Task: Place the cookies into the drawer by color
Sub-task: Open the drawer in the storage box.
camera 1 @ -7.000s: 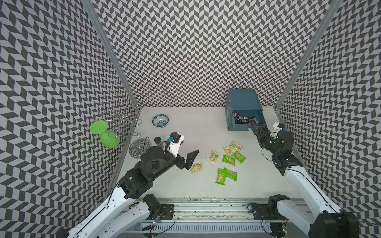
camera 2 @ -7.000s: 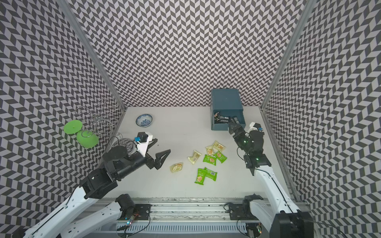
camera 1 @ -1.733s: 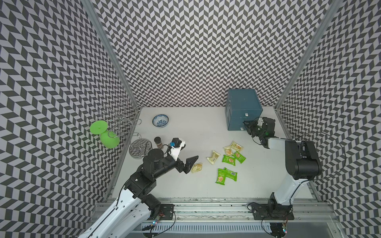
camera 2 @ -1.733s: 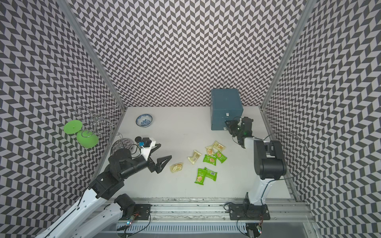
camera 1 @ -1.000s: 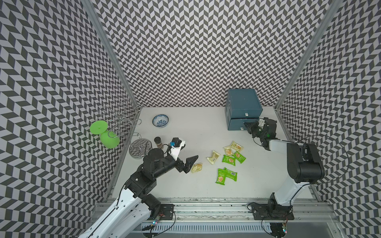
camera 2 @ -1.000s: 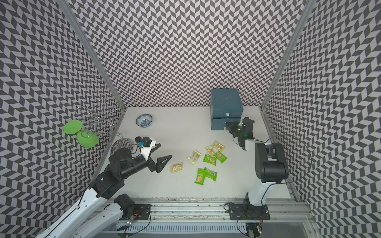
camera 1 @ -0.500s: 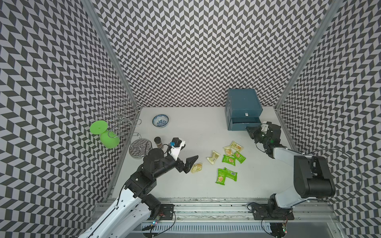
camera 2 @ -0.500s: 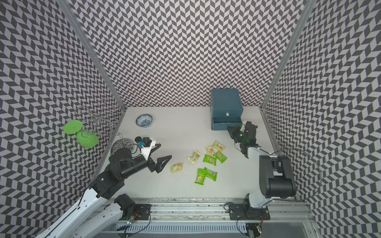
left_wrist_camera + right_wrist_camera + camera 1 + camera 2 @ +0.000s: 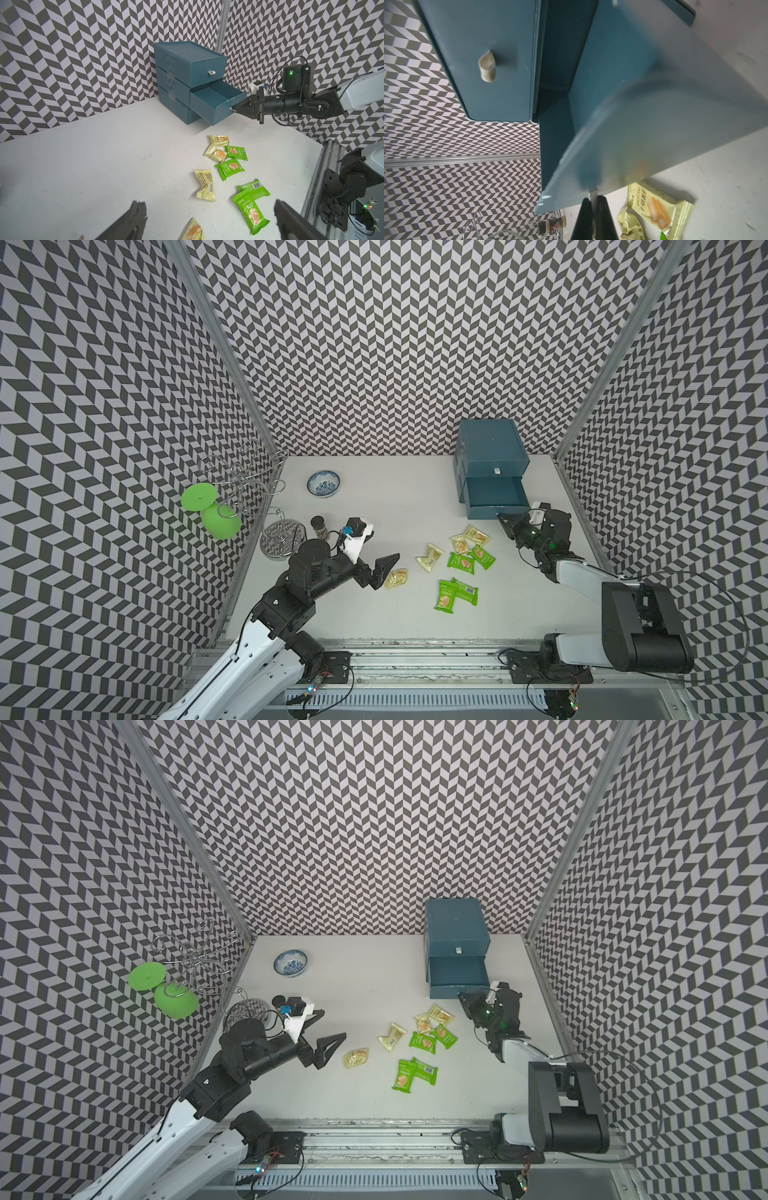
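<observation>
Our right tool (image 9: 234, 109) pinches the middle drawer (image 9: 214, 94) by its tab (image 9: 592, 194) so it stands open; our left tool (image 9: 383, 572), spread, hovers to grasp a yellow cookie (image 9: 397, 577) at lower centre.

Yellow and green cookies (image 9: 461, 563) beside open drawer (image 9: 492, 492)

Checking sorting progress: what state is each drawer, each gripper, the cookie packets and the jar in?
Top drawer: shut.
Middle drawer: pulled open, empty.
Bottom drawer: shut.
Left gripper: open, empty.
Right gripper: shut on the middle drawer's handle.
Cookie packets: loose on the table, unsorted.
Jar: upright, capped.
</observation>
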### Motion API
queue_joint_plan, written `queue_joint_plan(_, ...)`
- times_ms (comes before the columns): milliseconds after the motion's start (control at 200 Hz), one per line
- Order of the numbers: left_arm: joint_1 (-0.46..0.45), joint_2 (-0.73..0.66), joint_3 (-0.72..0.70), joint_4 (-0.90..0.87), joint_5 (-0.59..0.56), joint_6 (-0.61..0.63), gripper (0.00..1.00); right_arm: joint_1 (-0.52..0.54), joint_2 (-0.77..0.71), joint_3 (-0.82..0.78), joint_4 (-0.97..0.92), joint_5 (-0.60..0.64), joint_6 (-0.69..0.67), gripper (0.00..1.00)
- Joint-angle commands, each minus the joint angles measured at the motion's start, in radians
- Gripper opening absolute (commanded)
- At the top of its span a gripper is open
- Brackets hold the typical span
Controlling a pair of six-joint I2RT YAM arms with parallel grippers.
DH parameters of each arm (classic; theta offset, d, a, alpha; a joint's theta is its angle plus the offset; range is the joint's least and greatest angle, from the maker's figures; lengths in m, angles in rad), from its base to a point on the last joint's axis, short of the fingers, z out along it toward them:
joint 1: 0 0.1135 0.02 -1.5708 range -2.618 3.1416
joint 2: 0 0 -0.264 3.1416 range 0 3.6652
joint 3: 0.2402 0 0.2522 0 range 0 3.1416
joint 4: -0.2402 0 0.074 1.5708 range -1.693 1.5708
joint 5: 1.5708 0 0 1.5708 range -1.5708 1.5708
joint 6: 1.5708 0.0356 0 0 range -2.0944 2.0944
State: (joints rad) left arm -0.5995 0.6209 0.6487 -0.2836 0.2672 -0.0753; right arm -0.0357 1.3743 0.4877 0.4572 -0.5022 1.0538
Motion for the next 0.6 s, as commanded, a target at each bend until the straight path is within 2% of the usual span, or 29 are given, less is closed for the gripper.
queue_joint_plan(0,0.007,-0.002,-0.002,0.025,0.01,0.012,1.0,-0.001,-0.035,-0.022,0.059,-0.001,-0.03,0.0)
queue_joint_plan(125,0.007,-0.001,-0.003,0.026,0.009,0.012,1.0,-0.002,-0.029,-0.036,0.063,0.002,-0.043,0.0)
queue_joint_plan(285,0.007,0.0,-0.002,0.023,0.006,0.012,1.0,-0.001,-0.019,-0.039,0.075,-0.004,-0.045,0.08)
queue_joint_plan(431,0.007,-0.001,-0.002,0.023,0.004,0.012,1.0,-0.001,-0.03,-0.026,0.06,-0.004,-0.052,0.32)
queue_joint_plan(596,0.007,0.0,-0.002,0.022,0.004,0.012,1.0,-0.001,-0.064,-0.029,0.033,0.003,-0.063,0.41)
